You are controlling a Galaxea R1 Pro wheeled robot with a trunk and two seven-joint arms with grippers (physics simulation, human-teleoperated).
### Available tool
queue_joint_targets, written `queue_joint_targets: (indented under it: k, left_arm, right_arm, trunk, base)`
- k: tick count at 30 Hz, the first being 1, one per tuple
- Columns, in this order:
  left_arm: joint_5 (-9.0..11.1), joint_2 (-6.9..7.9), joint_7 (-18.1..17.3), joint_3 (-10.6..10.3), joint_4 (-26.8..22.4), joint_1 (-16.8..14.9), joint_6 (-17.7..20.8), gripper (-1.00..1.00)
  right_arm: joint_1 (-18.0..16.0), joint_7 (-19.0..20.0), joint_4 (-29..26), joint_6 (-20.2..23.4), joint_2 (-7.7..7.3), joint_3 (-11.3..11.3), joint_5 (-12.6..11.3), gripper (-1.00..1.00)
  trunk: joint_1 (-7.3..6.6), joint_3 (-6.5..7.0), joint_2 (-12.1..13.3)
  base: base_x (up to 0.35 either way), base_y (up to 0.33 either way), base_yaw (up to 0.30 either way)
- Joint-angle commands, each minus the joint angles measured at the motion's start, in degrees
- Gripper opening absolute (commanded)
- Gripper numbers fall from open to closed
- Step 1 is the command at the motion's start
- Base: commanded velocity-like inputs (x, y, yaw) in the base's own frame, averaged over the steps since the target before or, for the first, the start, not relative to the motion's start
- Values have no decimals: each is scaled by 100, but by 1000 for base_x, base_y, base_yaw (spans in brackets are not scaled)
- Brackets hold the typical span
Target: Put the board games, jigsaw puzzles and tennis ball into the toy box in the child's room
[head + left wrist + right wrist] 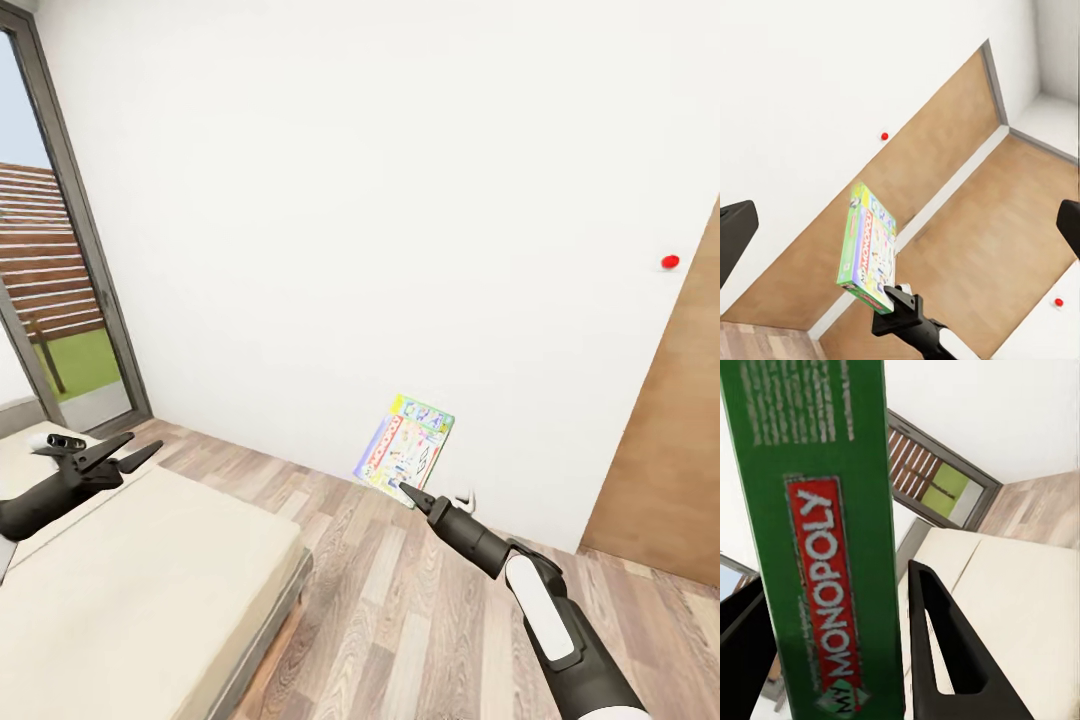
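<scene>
Right gripper [408, 492] has its jaws clamped on the game [405, 448] by one edge, carried upright clear of the bed [150, 560]. Left gripper [125, 452] hangs released, spare.

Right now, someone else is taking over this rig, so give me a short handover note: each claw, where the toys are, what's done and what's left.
Right claw: shut on the pale green board game, a Monopoly box, held upright in the air above the wood floor near the white wall.
Left claw: open and empty, hovering over the bed.
Done: one game picked up. No games are seen on the visible part of the bed.
Left: carry this game to the toy box. The table, toy box and other toys are out of view, so their state cannot be told.
</scene>
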Motion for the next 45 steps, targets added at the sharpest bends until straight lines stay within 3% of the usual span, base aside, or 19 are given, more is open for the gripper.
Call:
queue_joint_targets:
  k: [1, 24, 39, 45]
  left_arm:
    - [-3, 2, -22, 1, -2, -2, 61, 100]
    - [-3, 2, -22, 3, -2, -2, 60, 100]
    - [-4, 2, -22, 5, -2, -2, 61, 100]
    - [-3, 2, -22, 9, -2, -2, 61, 100]
  right_arm:
    - [-6, 3, 1, 46, 2, -8, -56, -100]
    - [-6, -5, 48, 45, 2, -23, -56, -100]
    - [-6, -13, 45, 45, 2, -24, -55, -100]
    - [-6, -22, 45, 45, 2, -24, -56, -100]
  trunk:
    - [1, -8, -7]
    - [1, -8, -7]
    - [1, -8, -7]
    - [1, -8, -7]
  base:
    - [0, 0, -280]
    - [-6, 31, -281]
    - [-71, 216, -278]
    - [42, 31, -81]
